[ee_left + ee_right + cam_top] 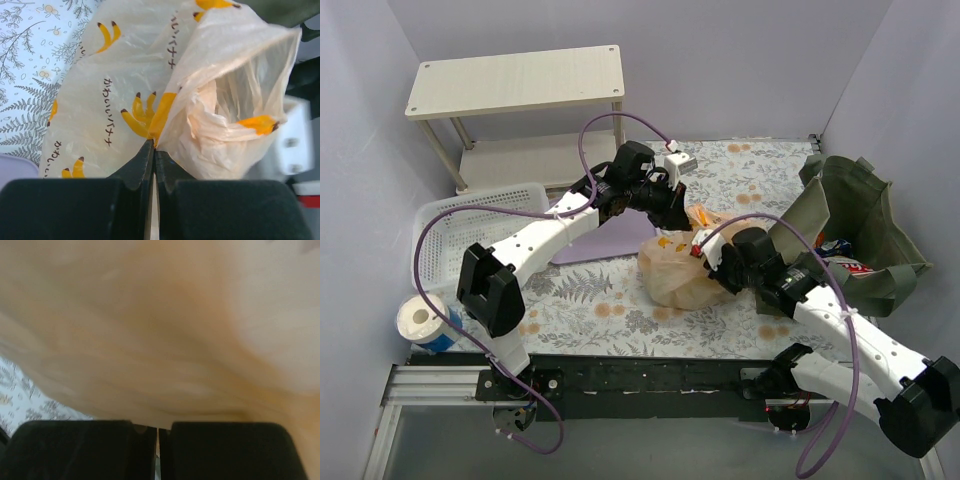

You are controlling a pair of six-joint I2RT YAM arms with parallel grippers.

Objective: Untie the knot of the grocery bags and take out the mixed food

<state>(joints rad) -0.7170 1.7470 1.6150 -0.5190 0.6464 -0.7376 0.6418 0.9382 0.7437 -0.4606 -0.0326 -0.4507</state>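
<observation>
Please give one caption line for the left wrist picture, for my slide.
Left gripper shut, pinching the banana-printed peach plastic bag over a floral tablecloth.

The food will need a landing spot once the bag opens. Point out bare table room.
Free: floral cloth between grocery bag and near rail; the strip behind the bag, left of the green tote. Crowded: the centre, where left gripper and right gripper meet the bag, and the tote's side.

The left arm (545, 235) and right arm (840, 325) are white tubes with bulky black joints, each carrying a looping purple cable (616, 114), and the left gripper (152, 145) and right gripper (157, 429) are matte black.
</observation>
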